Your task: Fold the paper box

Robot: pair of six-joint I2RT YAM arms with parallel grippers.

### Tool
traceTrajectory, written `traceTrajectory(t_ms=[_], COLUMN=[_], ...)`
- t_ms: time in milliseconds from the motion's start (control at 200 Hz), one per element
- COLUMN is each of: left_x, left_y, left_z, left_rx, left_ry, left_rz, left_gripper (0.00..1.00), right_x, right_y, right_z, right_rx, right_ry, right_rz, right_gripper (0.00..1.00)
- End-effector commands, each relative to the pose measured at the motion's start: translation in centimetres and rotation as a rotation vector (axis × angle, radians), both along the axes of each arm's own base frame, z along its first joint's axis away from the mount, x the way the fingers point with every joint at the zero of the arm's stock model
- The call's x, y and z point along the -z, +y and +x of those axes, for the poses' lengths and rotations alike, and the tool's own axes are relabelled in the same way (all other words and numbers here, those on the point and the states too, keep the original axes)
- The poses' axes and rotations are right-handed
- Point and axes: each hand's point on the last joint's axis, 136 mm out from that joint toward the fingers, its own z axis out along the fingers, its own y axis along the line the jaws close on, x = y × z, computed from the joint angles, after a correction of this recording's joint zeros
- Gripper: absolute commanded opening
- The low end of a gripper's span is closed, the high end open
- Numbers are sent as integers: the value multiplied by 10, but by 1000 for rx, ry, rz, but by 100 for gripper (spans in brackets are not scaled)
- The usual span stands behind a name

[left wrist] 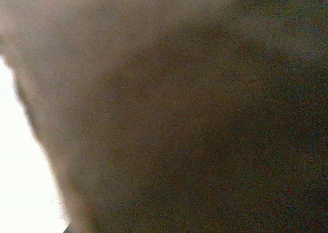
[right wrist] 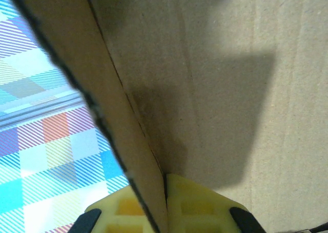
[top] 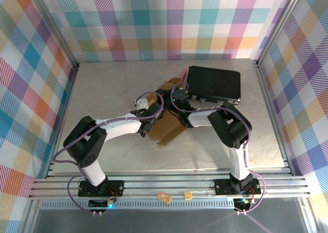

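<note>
The paper box point(top: 167, 131) is a brown cardboard sheet with raised flaps, lying mid-table between my two arms. My right gripper point(top: 174, 95) is at its far side. In the right wrist view that gripper point(right wrist: 165, 186) is shut on an upright cardboard flap point(right wrist: 110, 104), with a yellow pad point(right wrist: 200, 207) pressed on each face and a wide panel point(right wrist: 246, 89) behind. My left gripper point(top: 152, 121) sits against the box's left edge. Blurred brown cardboard point(left wrist: 169, 115) covers the left wrist view and hides the fingers. Whether they pinch the cardboard cannot be told.
A black hard case point(top: 213, 84) lies to the right of the box, beside its far end. Checkered walls point(top: 164, 22) enclose the table on three sides. Two small brown scraps point(top: 164, 196) rest on the front rail between the arm bases.
</note>
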Motion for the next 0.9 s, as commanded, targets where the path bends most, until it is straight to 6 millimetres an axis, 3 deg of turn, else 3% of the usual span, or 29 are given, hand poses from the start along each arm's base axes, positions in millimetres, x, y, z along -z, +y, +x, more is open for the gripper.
traceTrajectory(t_ms=[0,150,375,430,560,895], left_x=[10,10,6,8,8,1], left_y=[14,11,12,14,21,56], left_z=[2,11,28,31,34,29], left_rx=[-11,15,29,21,-16,-261], left_ry=[33,14,-30,-26,-32,19], left_rz=[67,57,47,50,77,292], left_gripper=[0,24,31,27,0,0], right_x=[8,11,12,12,10,0], right_y=[27,26,23,23,21,18], right_z=[-40,-41,-40,-41,-39,-39], right_rx=[-175,-172,-161,-157,-146,-119], right_ry=[103,111,117,120,122,145], right_rz=[4,5,10,10,9,-11], right_gripper=[0,0,0,0,0,0])
